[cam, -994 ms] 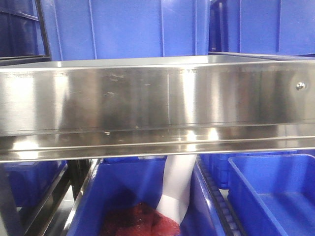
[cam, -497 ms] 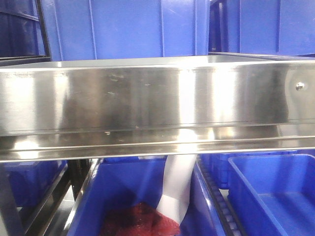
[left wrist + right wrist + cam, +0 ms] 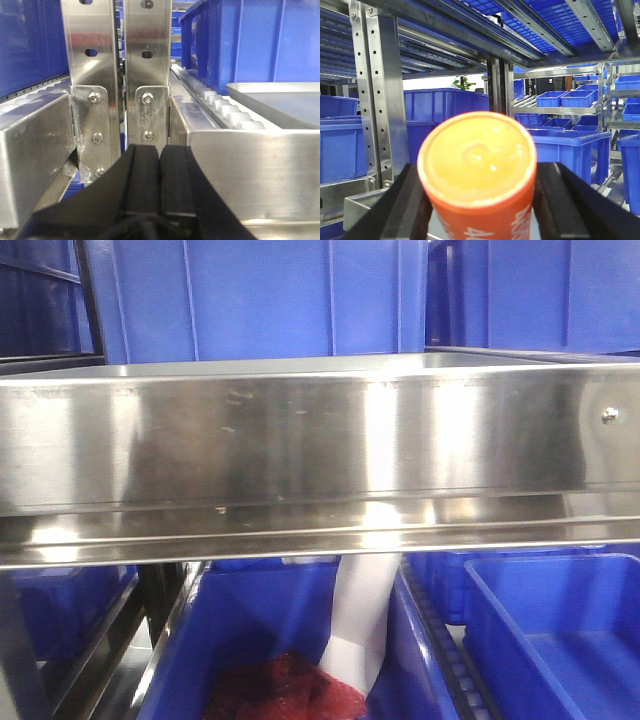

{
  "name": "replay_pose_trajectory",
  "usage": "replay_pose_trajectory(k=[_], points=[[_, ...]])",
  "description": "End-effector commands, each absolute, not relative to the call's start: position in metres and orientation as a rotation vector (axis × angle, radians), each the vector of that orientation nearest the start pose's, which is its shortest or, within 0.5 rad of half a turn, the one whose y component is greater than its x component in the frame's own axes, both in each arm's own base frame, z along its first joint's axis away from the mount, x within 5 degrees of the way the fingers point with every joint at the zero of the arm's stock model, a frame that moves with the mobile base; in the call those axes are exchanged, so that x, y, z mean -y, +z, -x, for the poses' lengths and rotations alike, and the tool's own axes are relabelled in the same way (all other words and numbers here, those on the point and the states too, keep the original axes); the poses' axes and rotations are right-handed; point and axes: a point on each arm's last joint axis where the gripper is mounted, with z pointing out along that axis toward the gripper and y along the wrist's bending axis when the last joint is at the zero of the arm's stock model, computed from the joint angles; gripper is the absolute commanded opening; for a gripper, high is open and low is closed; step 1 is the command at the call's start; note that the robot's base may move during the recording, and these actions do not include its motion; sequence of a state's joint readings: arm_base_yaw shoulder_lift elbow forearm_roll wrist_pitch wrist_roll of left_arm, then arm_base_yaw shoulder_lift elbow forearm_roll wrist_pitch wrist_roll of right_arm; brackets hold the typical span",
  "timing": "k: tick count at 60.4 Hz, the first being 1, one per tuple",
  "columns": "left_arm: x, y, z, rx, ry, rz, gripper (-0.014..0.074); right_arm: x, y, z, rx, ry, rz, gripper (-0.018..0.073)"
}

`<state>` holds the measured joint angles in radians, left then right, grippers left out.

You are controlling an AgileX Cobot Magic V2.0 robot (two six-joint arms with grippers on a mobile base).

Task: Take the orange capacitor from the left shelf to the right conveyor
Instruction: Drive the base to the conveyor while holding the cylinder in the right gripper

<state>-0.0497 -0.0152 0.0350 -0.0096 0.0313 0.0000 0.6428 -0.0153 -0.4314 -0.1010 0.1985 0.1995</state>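
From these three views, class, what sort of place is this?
Probably a warehouse or factory storeroom: many blue plastic bins on racks, perforated steel rack uprights, and a track of white rollers.

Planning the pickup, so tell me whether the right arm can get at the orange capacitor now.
Likely yes: the orange capacitor sits between the right gripper's fingers, one close on each side, nothing in between. They grip it.
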Motion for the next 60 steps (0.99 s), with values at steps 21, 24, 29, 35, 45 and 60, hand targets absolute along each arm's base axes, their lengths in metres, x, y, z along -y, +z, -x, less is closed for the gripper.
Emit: replay_pose_trajectory(k=[21,24,29,35,45,60], points=[[0.0029,0.2003,-0.0564,-1.461,-0.052,-0.028,-0.0126,0.0025,0.3482,0.0015,-1.085,0.635,0.305,0.0049],[0.0029,0.2003,-0.0564,-1.461,-0.052,-0.028,-0.0126,0.0025,0.3482,0.0015,-1.085,0.635,0.305,0.0049],[0.0029,0.2003,-0.0564,-1.461,-0.052,-0.028,-0.0126,0.0025,0.3482,0.0015,-1.085,0.635,0.305,0.0049],[0.0029,0.2003,-0.0564,-1.461,-0.052,-0.028,-0.0126,0.0026,0.3483,0.0016,-1.084,0.635,0.305,0.0049],[0.0029,0.2003,-0.0564,-1.461,-0.052,-0.028,-0.0126,0.0025,0.3483,0.0016,-1.084,0.635,0.305,0.0049],[0.0029,0.2004,-0.0564,-1.461,-0.052,-0.028,-0.0126,0.0025,0.3482,0.0015,-1.085,0.635,0.305,0.0049]])
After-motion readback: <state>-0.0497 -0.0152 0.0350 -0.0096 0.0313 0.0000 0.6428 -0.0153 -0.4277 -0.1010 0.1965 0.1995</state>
